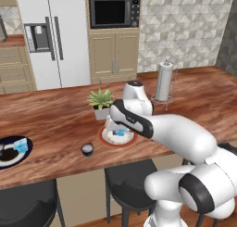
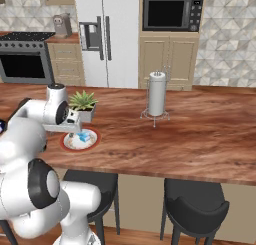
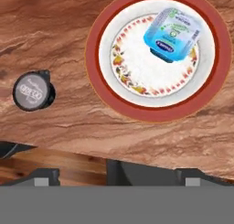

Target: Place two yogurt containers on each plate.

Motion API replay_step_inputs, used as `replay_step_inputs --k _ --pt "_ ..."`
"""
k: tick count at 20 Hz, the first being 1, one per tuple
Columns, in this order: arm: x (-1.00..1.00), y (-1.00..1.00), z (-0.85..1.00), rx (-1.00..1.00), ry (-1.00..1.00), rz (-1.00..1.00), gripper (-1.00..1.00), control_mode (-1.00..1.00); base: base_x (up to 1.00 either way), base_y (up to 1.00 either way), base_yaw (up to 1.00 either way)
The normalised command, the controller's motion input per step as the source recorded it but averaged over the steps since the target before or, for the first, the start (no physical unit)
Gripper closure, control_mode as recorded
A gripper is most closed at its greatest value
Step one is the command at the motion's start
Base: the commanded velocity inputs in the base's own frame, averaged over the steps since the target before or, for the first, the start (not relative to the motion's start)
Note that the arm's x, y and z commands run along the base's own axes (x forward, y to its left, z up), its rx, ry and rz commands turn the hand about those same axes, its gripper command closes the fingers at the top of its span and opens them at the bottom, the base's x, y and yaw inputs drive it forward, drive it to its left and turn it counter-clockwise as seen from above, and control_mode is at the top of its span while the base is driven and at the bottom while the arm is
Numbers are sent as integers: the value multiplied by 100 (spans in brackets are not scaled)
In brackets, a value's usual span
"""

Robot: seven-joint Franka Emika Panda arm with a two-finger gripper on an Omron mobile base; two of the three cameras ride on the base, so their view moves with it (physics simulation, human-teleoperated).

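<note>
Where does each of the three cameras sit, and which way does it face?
Left base view: behind the arm's left, facing across the counter; white arm at lower right.
Right base view: behind its right, facing the same counter; arm at lower left.
Hand view: looks down from the open gripper, fingertips at bottom.
Shared: red-rimmed plate holding a light blue yogurt container.

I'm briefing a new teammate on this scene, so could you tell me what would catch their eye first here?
Probably the red-rimmed plate near the counter's front edge, with one light blue yogurt cup lying on it. The open gripper hovers just above it. A dark round cup stands on the bare wood beside that plate, and the navy plate sits at the far left.
</note>
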Motion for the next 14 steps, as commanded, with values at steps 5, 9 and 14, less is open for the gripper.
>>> replay_step_inputs --k 5,9,14 --pt "0 60 0 0 5 31 -100 -100 0 0 0" --pt "0 53 0 -1 3 17 -100 -100 0 0 0" --pt "0 39 0 -1 0 6 -100 -100 0 0 0"
